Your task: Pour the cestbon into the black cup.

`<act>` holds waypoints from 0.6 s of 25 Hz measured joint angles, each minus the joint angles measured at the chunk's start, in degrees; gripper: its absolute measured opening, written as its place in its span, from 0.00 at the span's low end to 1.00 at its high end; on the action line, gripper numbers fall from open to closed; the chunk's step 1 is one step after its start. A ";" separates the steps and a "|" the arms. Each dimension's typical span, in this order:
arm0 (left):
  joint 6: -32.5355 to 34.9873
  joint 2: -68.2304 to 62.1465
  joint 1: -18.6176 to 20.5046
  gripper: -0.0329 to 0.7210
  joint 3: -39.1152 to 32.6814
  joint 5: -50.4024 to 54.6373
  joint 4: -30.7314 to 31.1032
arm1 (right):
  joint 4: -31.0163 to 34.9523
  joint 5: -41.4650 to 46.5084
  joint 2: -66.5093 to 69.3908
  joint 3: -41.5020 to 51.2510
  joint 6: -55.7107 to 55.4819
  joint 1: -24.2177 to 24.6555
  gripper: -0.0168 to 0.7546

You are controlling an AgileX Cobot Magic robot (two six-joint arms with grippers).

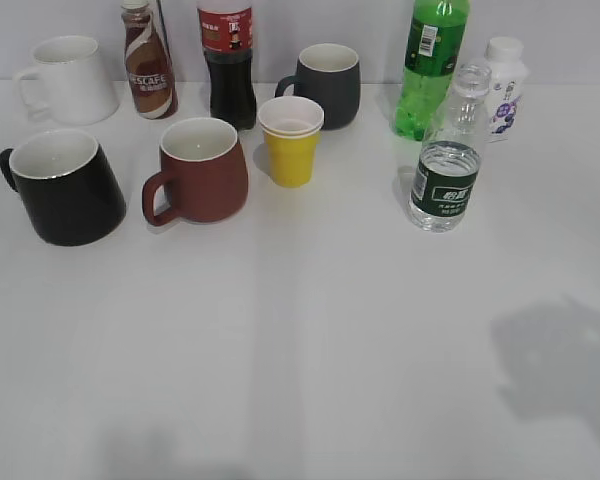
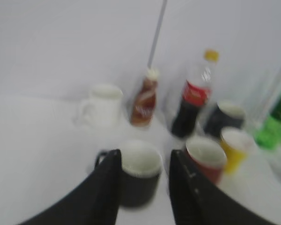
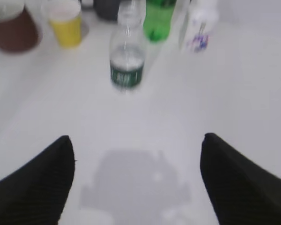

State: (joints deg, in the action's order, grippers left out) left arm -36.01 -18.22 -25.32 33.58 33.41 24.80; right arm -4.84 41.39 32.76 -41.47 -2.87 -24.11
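The cestbon (image 1: pixel 445 172) stands upright at the right of the table, a clear bottle with a dark green label, partly filled, with no cap visible on its neck. It also shows in the right wrist view (image 3: pixel 126 58), far ahead of my right gripper (image 3: pixel 136 139), which is wide open, empty and above bare table. The black cup (image 1: pixel 65 187) stands at the left with its handle to the left. In the blurred left wrist view, the cup (image 2: pixel 139 185) shows between the fingers of my part-open left gripper (image 2: pixel 143 154), well beyond them. Neither gripper shows in the exterior view.
A brown-red mug (image 1: pixel 200 168) stands right of the black cup, then stacked yellow cups (image 1: pixel 291 140). Along the back are a white mug (image 1: pixel 70 78), a coffee bottle (image 1: pixel 148 62), a cola bottle (image 1: pixel 228 60), a dark grey mug (image 1: pixel 325 85), a green soda bottle (image 1: pixel 430 65) and a small white bottle (image 1: pixel 503 88).
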 joint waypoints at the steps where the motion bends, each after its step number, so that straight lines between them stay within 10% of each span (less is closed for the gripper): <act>1: 2.46 0.81 -2.53 0.40 1.48 4.56 -2.12 | 0.56 4.25 -2.24 0.00 0.59 -0.06 0.84; 8: 11.75 1.96 -10.70 0.44 4.51 33.72 -14.19 | 4.84 24.59 -16.03 0.59 1.83 -0.06 0.83; 15: 18.24 5.41 -10.77 0.46 1.38 35.24 -15.88 | 4.84 27.61 -27.98 8.40 2.87 -0.06 0.81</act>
State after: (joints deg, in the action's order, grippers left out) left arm -17.78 -12.81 -36.08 34.96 68.65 8.92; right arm 0.00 69.00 4.78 -33.07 0.00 -24.17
